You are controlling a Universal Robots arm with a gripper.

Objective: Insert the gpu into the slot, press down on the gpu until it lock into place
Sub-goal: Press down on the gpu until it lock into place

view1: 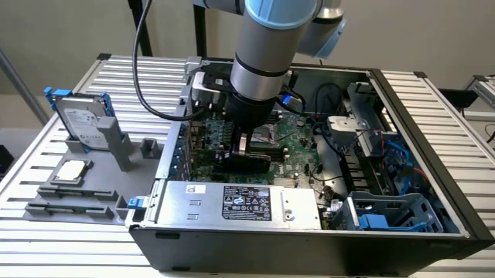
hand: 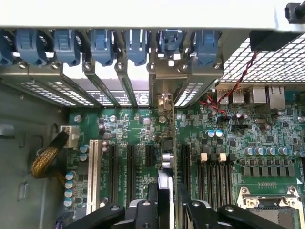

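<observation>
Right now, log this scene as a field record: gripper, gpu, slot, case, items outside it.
gripper: down inside the open case, part open around the gpu
gpu: black card on edge over the green motherboard
slot: covered by the card; seating cannot be told
case: lying open, silver power supply along its near wall
outside: hard drive upright in a grey fixture, exterior view's left

**Two cameras on one open case**

The exterior camera stands well back and high. It angles down over the slatted table (view1: 23, 231) into the open computer case (view1: 309, 249) and catches the lower arm (view1: 263, 63). The wrist camera sits just behind the gripper (hand: 167, 202), close above the motherboard (hand: 124, 126), and faces the row of blue clips (hand: 102, 45) at the case's rear. Both views share that green board around the expansion slots.
</observation>
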